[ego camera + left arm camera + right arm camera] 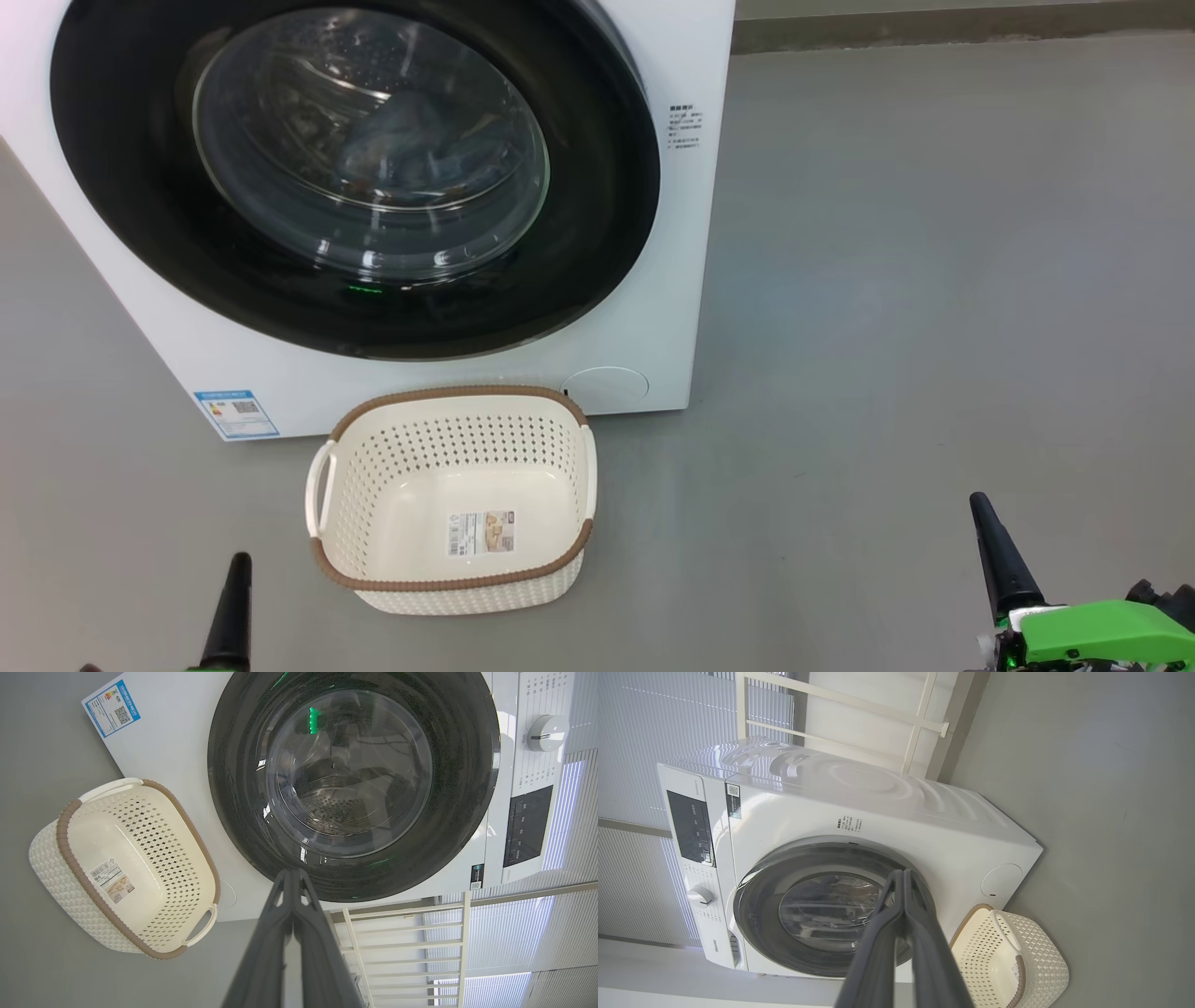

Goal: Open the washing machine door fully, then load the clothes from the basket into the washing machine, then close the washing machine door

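The floor point(887, 280) is grey and smooth. In the wrist views, pale blinds point(644, 742) and a white rail point(920, 718) stand behind the machine.

The left gripper point(239, 571) sits low at the left of the head view. Its jaws are pressed together and hold nothing. The right gripper point(980, 504) sits low at the right. Its jaws are pressed together too, with nothing between them.

The basket point(448, 397) stands on the floor between the two grippers. It is near the left gripper and well apart from the right one. It is cream with a brown rim, and the sticker point(483, 532) on its bottom shows.

Just behind the basket stands the big white washing machine point(677, 280). The basket's far rim is right by its front, just beside the round flap point(607, 387). A blue label point(236, 413) is stuck low on the front, to the left of the basket.

The round black door point(121, 205) lies flat against the machine, farther from both grippers than the basket. Some blue clothes point(411, 140) show dimly through its glass window point(280, 215).
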You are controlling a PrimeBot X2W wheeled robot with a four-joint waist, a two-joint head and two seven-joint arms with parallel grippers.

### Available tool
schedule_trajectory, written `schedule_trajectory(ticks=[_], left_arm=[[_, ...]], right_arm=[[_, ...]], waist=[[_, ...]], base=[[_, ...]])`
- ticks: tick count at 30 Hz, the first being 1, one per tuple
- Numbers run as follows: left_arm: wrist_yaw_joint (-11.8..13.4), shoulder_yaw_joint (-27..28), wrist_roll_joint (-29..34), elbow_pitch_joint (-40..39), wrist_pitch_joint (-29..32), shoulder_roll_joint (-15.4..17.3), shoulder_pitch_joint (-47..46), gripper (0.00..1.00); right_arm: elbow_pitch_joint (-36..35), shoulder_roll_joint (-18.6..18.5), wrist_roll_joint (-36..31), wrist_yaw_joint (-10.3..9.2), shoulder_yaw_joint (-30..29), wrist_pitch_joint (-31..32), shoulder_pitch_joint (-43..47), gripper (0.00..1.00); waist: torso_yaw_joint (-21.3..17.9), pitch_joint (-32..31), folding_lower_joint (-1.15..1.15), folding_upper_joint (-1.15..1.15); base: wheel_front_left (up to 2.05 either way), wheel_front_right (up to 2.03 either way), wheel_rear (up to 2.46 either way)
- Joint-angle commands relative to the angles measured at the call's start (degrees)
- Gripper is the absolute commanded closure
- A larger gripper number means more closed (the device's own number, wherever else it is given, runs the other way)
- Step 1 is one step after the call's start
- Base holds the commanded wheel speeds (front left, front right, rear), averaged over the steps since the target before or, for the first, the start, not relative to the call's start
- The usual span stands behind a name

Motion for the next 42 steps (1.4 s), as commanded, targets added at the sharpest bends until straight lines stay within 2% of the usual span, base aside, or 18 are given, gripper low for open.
schedule_trajectory(ticks=[1,20,42], left_arm=[[-0.96,1.82,-1.67,-0.92,0.47,1.15,-3.05,1.00],[-1.58,3.13,-13.19,0.28,3.61,1.36,-5.25,1.00],[-1.58,3.24,-13.09,0.28,3.71,1.28,-5.26,1.00]], right_arm=[[-1.26,-0.22,1.64,-0.05,0.81,0.63,-2.35,1.00],[-0.83,-0.16,13.33,-0.08,-0.10,3.85,-3.53,1.00],[-0.83,-0.13,13.28,-0.08,-0.16,3.89,-3.54,1.00]], waist=[[-0.02,0.01,0.00,0.00],[-0.33,0.15,0.00,0.00],[-0.33,0.15,0.00,0.00]], base=[[0.00,0.00,0.00],[0.00,0.00,0.00],[0.00,0.00,0.00]])
